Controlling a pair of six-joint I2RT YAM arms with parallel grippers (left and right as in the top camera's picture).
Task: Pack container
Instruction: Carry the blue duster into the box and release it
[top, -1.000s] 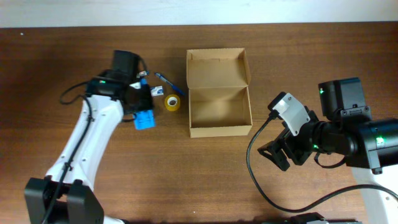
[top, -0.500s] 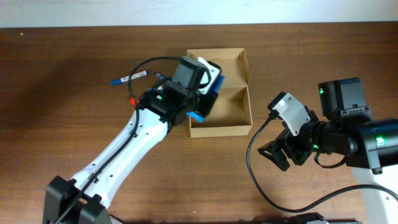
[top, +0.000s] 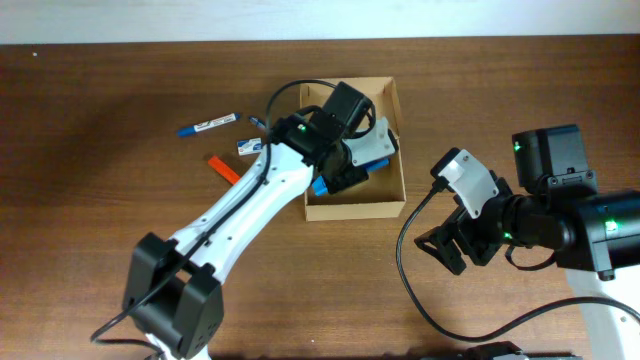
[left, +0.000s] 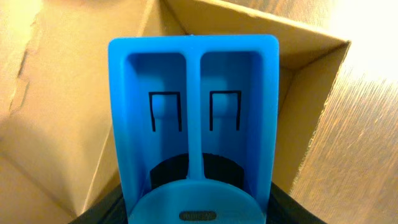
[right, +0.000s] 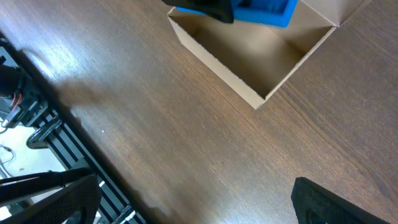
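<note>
The container (top: 392, 188), an open tan cardboard box with its lid flap folded back, sits at the table's middle. My left gripper (top: 338, 178) hangs over the box's left half, shut on a blue plastic piece (top: 320, 187). In the left wrist view that blue piece (left: 194, 118) fills the frame between the dark jaws, with the container's inner walls (left: 62, 93) behind it. My right gripper (top: 455, 245) rests open over bare table to the right of the box. The right wrist view shows the container (right: 249, 62) and the blue piece (right: 261, 11) at the top edge.
Left of the box lie a blue marker (top: 208, 125), an orange-red stick (top: 224, 168) and a small white-and-blue item (top: 250, 147). The left arm crosses the table diagonally from the front. The table's edge and a dark rack (right: 37, 124) show beside my right gripper.
My left arm has swung from the table's left side over to the box, carrying the blue piece with it. The right arm has not moved.
</note>
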